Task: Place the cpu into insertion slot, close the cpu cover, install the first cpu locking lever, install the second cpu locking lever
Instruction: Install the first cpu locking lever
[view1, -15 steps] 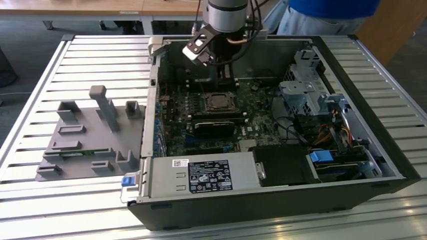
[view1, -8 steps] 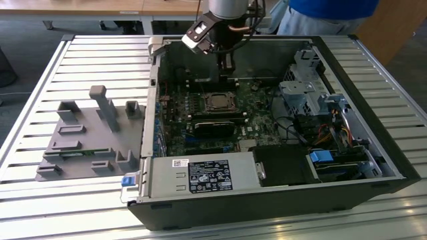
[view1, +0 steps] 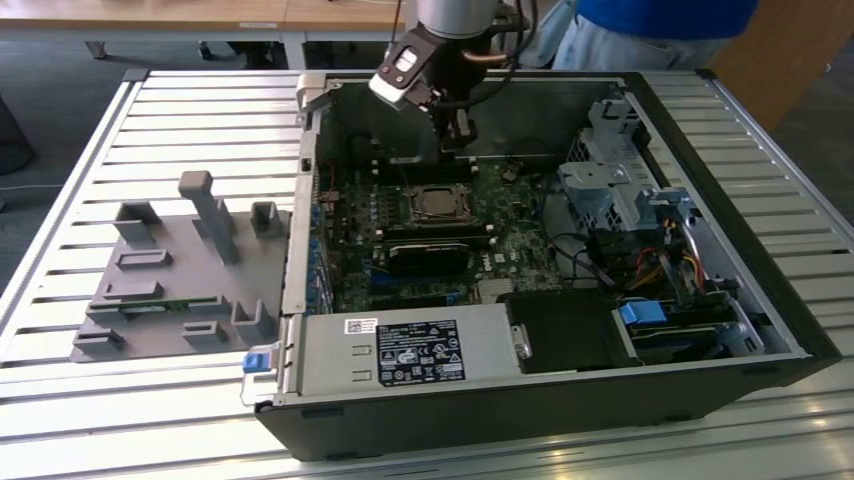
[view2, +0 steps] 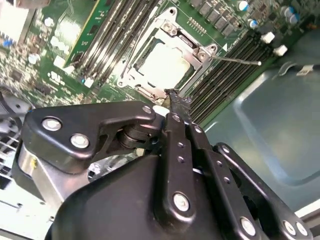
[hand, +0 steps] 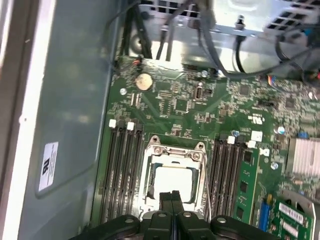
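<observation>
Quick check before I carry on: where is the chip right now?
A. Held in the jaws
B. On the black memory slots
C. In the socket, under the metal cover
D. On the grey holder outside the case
C: in the first wrist view the chip shows through the window of the closed metal cover, and the jaws of the gripper are shut with no chip in them.

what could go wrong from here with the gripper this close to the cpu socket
1. The shut gripper sits at the edge of the cpu cover. A slip could scrape the cpu through the window or strike the memory slots.
2. A thin locking lever sticks out over those slots, apparently unlatched, so a bump might lift the cover.
</observation>
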